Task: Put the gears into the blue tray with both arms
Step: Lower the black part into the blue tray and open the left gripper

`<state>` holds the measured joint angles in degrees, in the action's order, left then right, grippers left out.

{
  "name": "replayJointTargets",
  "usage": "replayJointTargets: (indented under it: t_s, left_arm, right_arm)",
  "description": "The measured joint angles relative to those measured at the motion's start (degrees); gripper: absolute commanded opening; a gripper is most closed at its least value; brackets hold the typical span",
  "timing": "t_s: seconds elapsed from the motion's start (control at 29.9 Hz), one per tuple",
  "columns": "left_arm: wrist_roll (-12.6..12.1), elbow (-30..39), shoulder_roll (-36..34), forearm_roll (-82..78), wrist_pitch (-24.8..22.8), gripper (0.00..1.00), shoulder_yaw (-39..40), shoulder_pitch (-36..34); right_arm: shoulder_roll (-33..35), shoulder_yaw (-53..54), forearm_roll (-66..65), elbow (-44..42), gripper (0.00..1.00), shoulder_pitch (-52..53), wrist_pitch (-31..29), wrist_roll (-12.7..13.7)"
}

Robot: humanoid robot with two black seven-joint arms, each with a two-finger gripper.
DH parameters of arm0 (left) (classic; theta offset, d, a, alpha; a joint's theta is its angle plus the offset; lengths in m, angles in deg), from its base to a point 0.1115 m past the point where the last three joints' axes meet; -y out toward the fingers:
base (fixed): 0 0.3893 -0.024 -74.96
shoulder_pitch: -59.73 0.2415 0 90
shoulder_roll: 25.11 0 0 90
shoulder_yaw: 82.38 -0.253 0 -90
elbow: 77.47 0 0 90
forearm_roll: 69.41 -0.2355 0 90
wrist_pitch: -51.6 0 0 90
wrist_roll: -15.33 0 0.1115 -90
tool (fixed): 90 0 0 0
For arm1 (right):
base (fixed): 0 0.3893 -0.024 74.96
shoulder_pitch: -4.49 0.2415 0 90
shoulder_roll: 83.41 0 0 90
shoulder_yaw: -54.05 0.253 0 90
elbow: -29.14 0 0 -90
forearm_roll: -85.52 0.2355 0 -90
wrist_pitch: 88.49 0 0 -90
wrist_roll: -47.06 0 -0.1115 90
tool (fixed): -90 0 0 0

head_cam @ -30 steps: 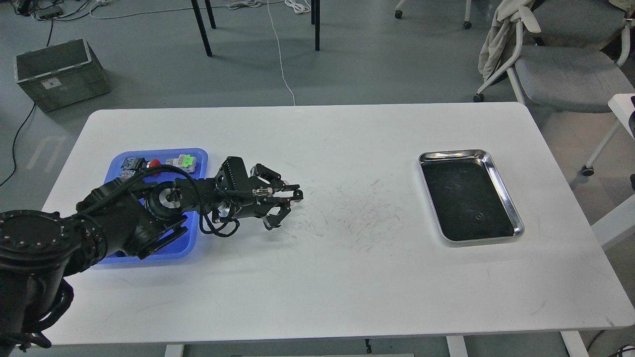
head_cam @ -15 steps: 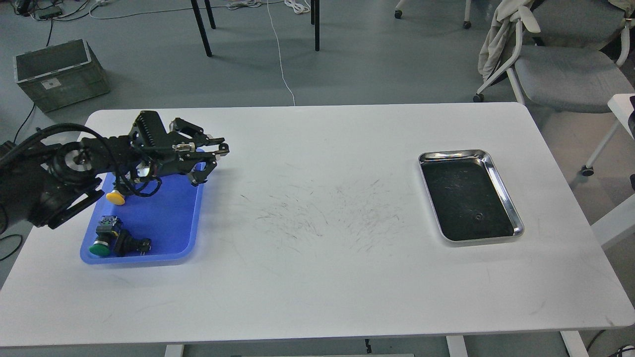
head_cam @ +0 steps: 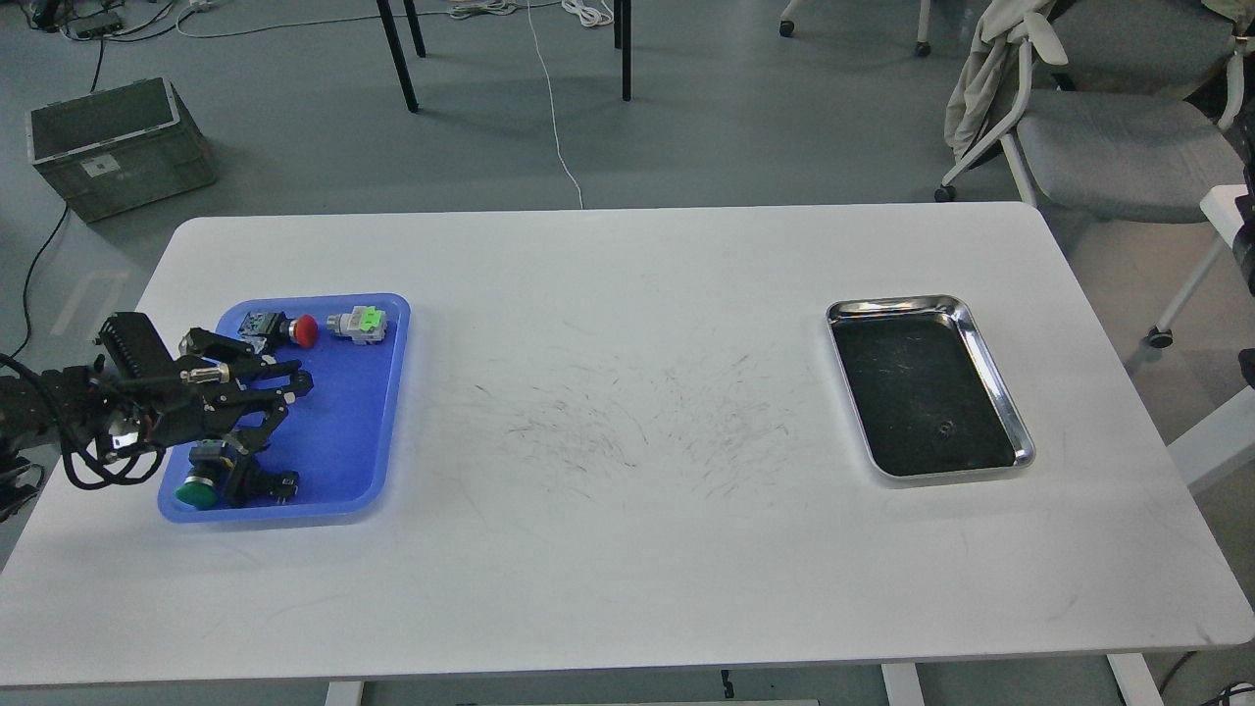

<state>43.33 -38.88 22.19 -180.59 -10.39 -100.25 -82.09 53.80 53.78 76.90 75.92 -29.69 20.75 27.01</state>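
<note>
Blue plastic marked the left end of the white worktop [head_cam: 627, 549]: the blue tray [head_cam: 343, 431], rectangular with rounded corners and a low paler rim, lay there with several push buttons in it. A red-capped button [head_cam: 294, 328] and a grey one with a green top [head_cam: 359, 323] sat along its far edge, and a green-capped button [head_cam: 199, 487] with a black-bodied part [head_cam: 260, 483] beside it lay at its near edge. The left arm [head_cam: 59, 407] came in low from the left edge, and its left gripper [head_cam: 279, 397] hung over the tray's left half, its fingers [head_cam: 291, 378] nearly closed and holding nothing that could be seen. No gear could be made out in the blue tray.

Across the middle, the worktop showed only dark scuff marks [head_cam: 637, 422].

Toward the right lay a shiny steel tray [head_cam: 990, 363] with a dark bottom, well apart from the blue one. On that dark bottom, near its near edge, was a small, faint round mark, but no gear. The right arm did not show.
</note>
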Motion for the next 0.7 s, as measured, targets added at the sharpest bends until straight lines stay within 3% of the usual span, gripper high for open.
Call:
replayJointTargets:
  t_s: [0.53,0.7]
  left_arm:
    - [0.0,4.2,-1.6,0.0,0.0,0.11,-0.2,2.3]
    - [0.0,3.7,-1.7,0.1,0.0,0.23,-0.3,2.4]
  right_arm:
    - [0.3,-0.3,0.0,0.0,0.94,0.0,-0.1,0.0]
    - [0.3,-0.3,0.0,0.0,0.94,0.0,-0.2,0.0]
